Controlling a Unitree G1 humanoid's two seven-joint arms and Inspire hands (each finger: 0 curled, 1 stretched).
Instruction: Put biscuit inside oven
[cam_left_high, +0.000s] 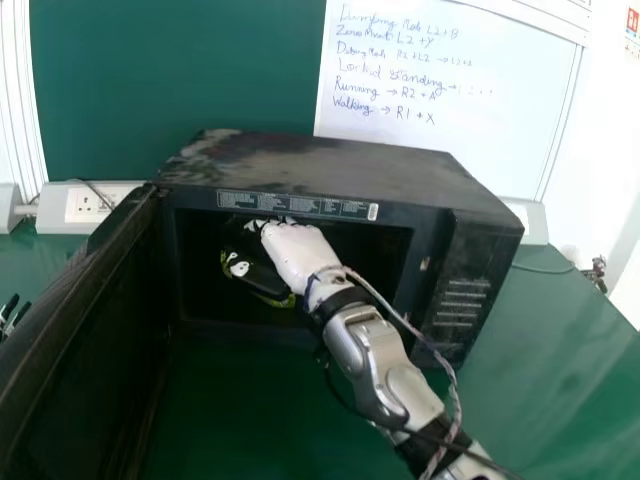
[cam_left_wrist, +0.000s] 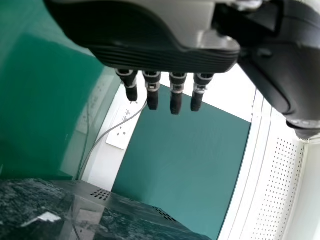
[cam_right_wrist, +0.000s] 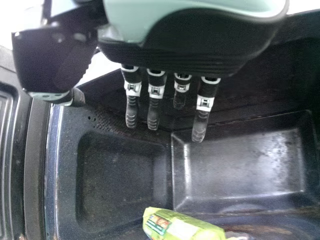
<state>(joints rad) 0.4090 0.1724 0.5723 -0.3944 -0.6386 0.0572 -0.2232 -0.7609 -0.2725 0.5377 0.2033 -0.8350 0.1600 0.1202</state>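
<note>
Biscuit: the green packet (cam_right_wrist: 185, 229) lies inside the oven (cam_left_high: 330, 170), toward 9 o'clock of the opening as the head view has it, partly hidden by the hand there.
Right hand: the right hand (cam_left_high: 290, 250) is in through the oven mouth, its arm coming from 5 o'clock in the head view.
Right fingers: straight and released — they (cam_right_wrist: 131, 110) stand apart from the packet, grasping nothing.
Left hand: the left hand (cam_left_wrist: 160, 52) shows in its own wrist view, fingers straight and released, with nothing in them.
Oven door: the door (cam_left_high: 90, 380) stands wide open, toward 8 o'clock of the head view.
Oven seat: on the green table (cam_left_high: 560, 340), its button side toward 3 o'clock of the opening.
Behind: a wall socket (cam_left_high: 95, 203) at 10 o'clock — and a whiteboard (cam_left_high: 440, 110) with handwriting at 1 o'clock.
</note>
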